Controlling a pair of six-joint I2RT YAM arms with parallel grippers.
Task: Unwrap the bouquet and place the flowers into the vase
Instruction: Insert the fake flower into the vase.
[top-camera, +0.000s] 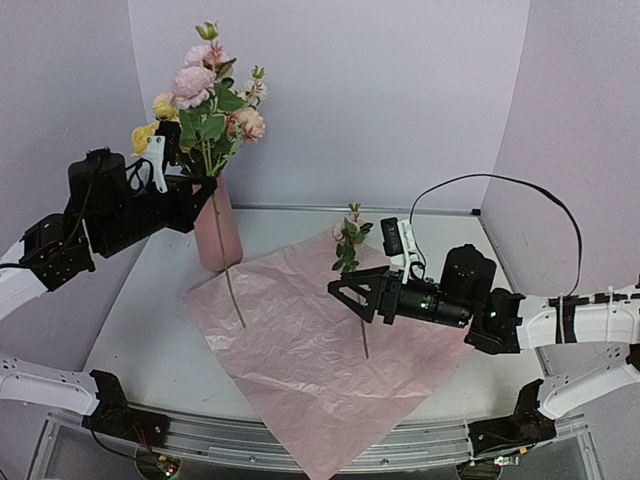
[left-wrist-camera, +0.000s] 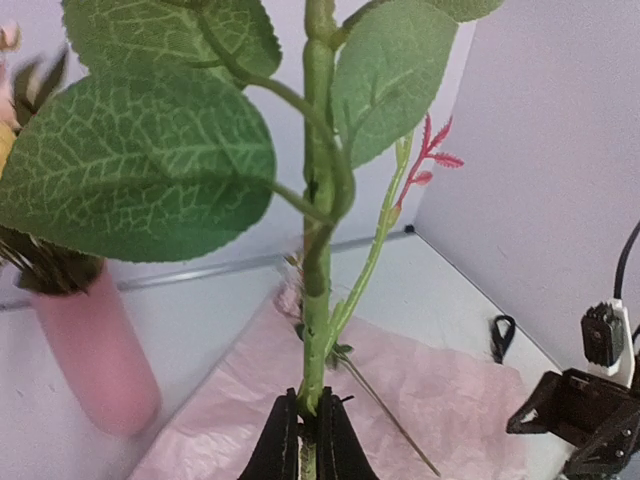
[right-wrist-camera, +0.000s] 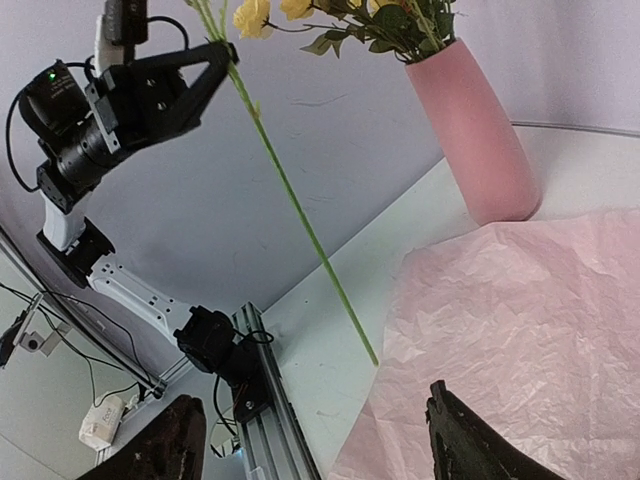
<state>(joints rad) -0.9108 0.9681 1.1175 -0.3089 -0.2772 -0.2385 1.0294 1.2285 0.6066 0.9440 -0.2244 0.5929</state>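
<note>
Trouble would begin at the left claw, clenched on a leafy stem high up, just under the leaves. In the top view the stem's bare tail runs from that grip toward 5 o'clock, across the front of the vase, and ends low over the edge of the paper. So the tail is outside the vase, not in it. Lowered from here, I judge, it would jab the paper or the worktop and bend. Swung sideways before it clears the rim, it could tip the tall, narrow vase. So much free length under the grip makes the tip hard to aim, and the flowers already crowding the mouth leave little gap.

At 3 o'clock from the vase the right claw hangs released, low over the paper. A sprig is at its 12 o'clock, with a thin stem running past the claw toward 6 o'clock. Closing there may pinch crinkled paper with it and drag the sheet against the vase
</note>
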